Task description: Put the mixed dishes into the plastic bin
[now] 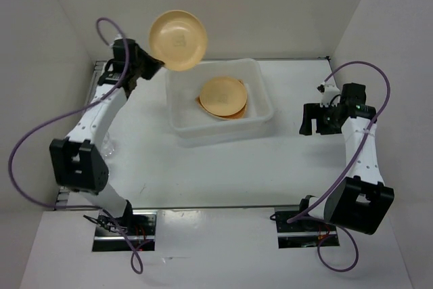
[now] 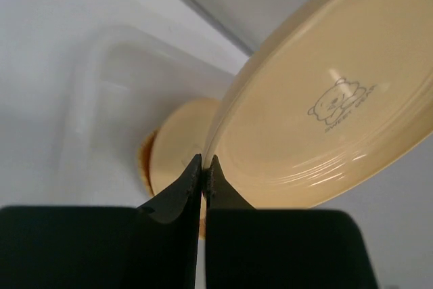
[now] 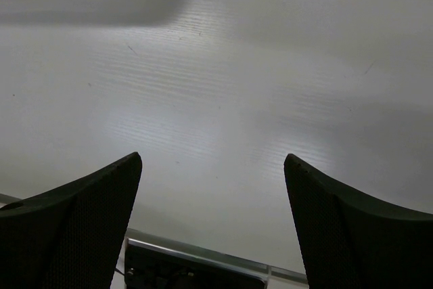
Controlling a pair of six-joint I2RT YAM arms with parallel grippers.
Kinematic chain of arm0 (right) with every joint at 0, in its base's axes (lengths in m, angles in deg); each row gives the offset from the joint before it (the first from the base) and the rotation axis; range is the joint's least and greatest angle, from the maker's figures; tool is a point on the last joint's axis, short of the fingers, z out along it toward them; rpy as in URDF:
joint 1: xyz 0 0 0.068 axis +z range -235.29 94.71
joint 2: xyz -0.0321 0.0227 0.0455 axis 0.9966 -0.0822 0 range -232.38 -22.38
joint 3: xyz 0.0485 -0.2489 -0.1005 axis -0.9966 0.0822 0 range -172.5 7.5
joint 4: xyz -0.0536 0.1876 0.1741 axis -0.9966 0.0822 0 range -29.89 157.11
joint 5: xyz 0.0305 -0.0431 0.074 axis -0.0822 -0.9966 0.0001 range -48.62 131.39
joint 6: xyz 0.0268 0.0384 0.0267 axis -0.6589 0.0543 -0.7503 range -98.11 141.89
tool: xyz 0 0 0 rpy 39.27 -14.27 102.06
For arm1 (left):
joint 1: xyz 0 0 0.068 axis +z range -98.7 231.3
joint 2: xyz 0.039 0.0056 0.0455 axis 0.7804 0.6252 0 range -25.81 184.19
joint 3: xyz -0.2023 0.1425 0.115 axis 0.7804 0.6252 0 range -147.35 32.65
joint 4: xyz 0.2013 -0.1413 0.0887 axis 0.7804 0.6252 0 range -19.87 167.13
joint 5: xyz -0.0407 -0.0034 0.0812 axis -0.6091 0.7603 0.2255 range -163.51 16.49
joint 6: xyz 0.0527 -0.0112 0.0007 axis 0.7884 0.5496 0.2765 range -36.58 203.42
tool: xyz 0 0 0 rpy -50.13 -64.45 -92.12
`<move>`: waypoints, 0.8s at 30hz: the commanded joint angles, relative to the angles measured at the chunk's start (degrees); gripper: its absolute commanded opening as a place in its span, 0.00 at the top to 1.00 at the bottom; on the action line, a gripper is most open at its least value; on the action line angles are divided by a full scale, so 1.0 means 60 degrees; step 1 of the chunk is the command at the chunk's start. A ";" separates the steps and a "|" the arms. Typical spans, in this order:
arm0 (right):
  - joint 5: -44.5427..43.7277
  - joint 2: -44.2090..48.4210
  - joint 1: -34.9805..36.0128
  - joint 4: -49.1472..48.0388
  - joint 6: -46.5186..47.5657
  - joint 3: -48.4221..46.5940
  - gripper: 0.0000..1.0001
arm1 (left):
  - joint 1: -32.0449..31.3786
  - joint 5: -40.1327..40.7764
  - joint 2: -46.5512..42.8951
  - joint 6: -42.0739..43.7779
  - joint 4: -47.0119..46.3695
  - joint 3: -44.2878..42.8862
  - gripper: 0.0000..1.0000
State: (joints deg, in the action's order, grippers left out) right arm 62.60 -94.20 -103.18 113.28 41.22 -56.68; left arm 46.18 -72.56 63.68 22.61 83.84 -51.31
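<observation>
The left gripper (image 2: 204,166) was clamped on the rim of a tan plate (image 1: 178,39), held tilted above the far left corner of the plastic bin (image 1: 265,106); a second plate (image 1: 222,95) was seated inside on the orange dish (image 2: 143,160); the right gripper (image 3: 211,167) was set with fingers apart, empty, right of the bin.

You get only a sliver of the orange dish (image 2: 144,158) under the lower plate (image 2: 179,140), and the lifted plate (image 2: 325,113) runs off-frame.
</observation>
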 commanded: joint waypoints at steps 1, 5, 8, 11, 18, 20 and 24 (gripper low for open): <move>0.0010 0.0264 -0.0036 -0.0453 -0.0058 0.0048 0.10 | -0.0858 -0.2646 0.1516 0.1447 0.0186 -0.1441 1.00; 0.0010 0.0352 -0.0124 -0.0541 -0.0058 0.0136 0.10 | -0.1649 -0.3366 0.3872 0.2049 0.1931 -0.3932 1.00; 0.0010 0.0469 -0.0124 -0.0541 -0.0058 0.0136 0.10 | -0.2060 -0.3236 0.4156 0.2050 0.1919 -0.4126 1.00; 0.0010 0.0556 -0.0124 -0.0541 -0.0058 0.0136 0.10 | -0.2163 -0.3147 0.4798 0.2050 0.2078 -0.4447 1.00; 0.0097 0.0557 -0.0124 -0.0541 -0.0058 0.0136 0.10 | -0.2486 -0.3016 0.5812 0.1993 0.2724 -0.4742 1.00; 0.0184 0.0557 -0.0124 -0.0541 0.0045 0.0136 0.10 | -0.2486 -0.2723 0.5900 0.1992 0.2811 -0.4654 1.00; 0.0185 0.0557 -0.0124 -0.0541 0.0045 0.0136 0.10 | -0.2486 -0.2502 0.6134 0.2080 0.2988 -0.4566 1.00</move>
State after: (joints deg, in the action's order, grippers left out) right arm 63.01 -92.27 -103.55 112.25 41.22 -55.90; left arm 31.49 -88.26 100.05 34.04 101.96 -78.24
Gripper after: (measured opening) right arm 0.899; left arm 0.015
